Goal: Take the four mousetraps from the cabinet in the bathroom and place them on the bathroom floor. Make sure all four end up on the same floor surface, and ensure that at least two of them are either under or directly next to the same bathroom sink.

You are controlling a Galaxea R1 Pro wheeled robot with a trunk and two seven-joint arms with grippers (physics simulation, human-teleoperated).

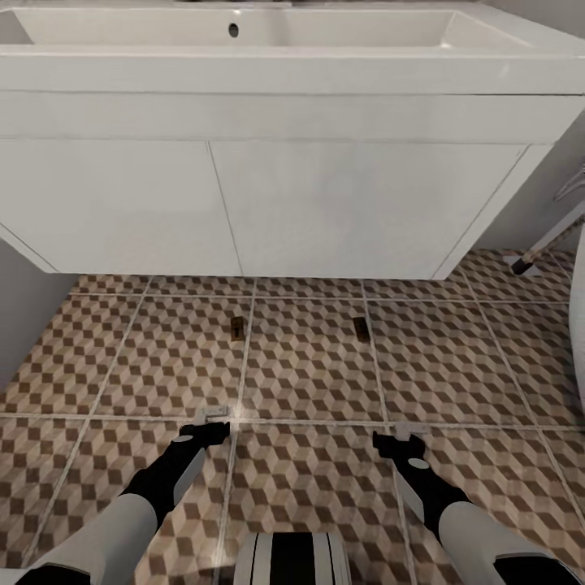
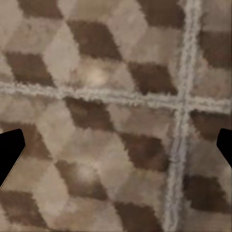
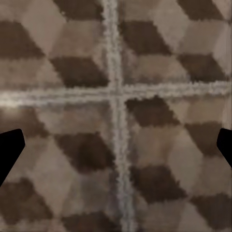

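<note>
Two mousetraps [image 1: 237, 329] [image 1: 361, 327] lie on the tiled floor [image 1: 309, 366] just before the white sink [image 1: 268, 138], while the left gripper [image 1: 213, 416] and right gripper [image 1: 410, 431] hang near, fingers wide and empty, so a careless forward roll could knock them away.

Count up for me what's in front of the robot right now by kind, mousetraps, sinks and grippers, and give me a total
Mousetraps on the tiled floor: 2, one and another, both just in front of the sink unit.
Bathroom sinks: 1, the white basin on its drawer unit.
Grippers: 2, left gripper and right gripper, both open and empty above the floor.
Total: 5
</note>
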